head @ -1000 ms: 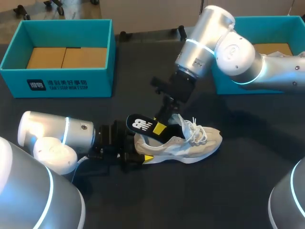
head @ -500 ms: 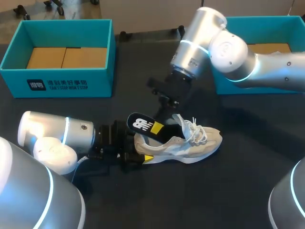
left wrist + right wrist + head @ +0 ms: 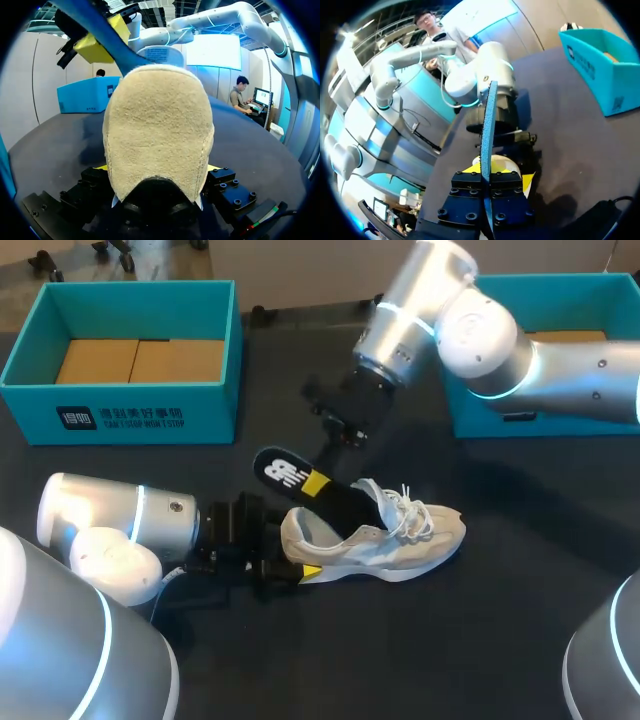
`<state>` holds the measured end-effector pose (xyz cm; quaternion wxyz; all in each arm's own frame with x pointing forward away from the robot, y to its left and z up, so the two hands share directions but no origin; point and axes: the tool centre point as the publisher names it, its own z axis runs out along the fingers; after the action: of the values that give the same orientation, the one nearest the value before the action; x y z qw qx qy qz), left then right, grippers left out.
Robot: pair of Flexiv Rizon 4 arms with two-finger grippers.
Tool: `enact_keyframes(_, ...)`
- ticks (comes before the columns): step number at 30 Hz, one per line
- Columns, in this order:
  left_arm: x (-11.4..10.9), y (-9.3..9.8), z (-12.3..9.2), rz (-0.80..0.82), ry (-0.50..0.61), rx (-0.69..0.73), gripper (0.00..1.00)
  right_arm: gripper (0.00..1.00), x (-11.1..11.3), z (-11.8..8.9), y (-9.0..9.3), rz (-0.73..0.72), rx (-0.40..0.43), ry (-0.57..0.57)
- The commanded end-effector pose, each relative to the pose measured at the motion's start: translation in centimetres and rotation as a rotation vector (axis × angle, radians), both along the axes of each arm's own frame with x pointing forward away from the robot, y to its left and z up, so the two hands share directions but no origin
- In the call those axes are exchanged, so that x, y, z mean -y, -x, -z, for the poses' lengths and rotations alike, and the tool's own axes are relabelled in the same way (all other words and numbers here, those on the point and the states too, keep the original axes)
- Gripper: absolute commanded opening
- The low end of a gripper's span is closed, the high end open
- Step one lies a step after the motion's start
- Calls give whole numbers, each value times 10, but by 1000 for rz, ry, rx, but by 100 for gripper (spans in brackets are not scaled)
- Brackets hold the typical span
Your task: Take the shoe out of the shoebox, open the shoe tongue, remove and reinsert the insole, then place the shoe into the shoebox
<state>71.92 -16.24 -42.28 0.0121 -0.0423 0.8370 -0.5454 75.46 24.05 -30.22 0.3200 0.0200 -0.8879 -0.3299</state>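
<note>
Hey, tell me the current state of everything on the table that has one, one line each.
shoe: upright on the table, out of both boxes
insole: partly out of the shoe, heel end raised
left pincer: shut on the shoe's heel
right pincer: shut on the insole
left shoebox: open, no shoe inside
right shoebox: open

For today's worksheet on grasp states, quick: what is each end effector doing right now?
Left end effector: closed on the shoe, at its heel.
Right end effector: closed on the insole.
</note>
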Motion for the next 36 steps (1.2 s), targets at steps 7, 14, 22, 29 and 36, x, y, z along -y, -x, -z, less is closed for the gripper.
enact_keyframes(7, 1, 0, 0, 3, -3, -1, 0, 0, 0, -21, 0, 166, 122, -114)
enact_keyframes(14, 1, 0, 0, 3, -3, -1, 0, 0, 0, -21, 0, 166, 122, -114)
enact_keyframes(22, 1, 0, 0, 3, -3, -1, 0, 0, 0, -21, 0, 166, 122, -114)
enact_keyframes(29, 1, 0, 0, 3, -3, -1, 0, 0, -12, -39, -8, 237, 136, -195)
enact_keyframes(36, 1, 0, 0, 3, -3, -1, 0, 0, -23, -63, -16, 303, 149, -258)
